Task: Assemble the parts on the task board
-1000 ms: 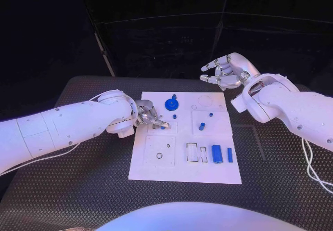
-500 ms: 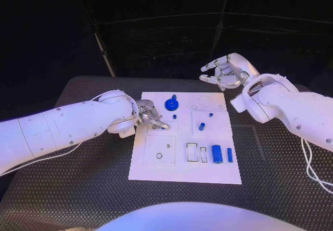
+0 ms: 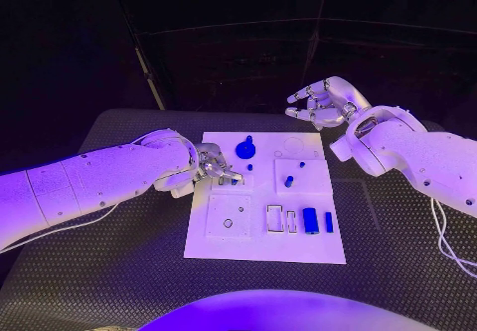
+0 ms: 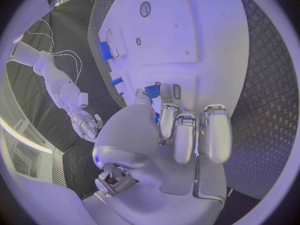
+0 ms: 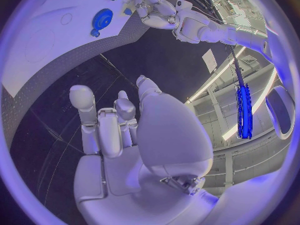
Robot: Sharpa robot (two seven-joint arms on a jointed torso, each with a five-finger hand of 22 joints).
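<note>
Blue part (image 4: 152, 90) in left robot hand (image 3: 216, 169)

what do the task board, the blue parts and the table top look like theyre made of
Task board: flat, matte white, with cut recesses; probably plastic. Blue cylinder and blue gear: solid, evenly coloured, likely moulded or printed plastic. Table: black with a raised repeating tread pattern, perhaps rubber matting or embossed sheet.

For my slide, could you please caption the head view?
Left hand works a blue part on the task board; right hand hovers behind it.
</note>
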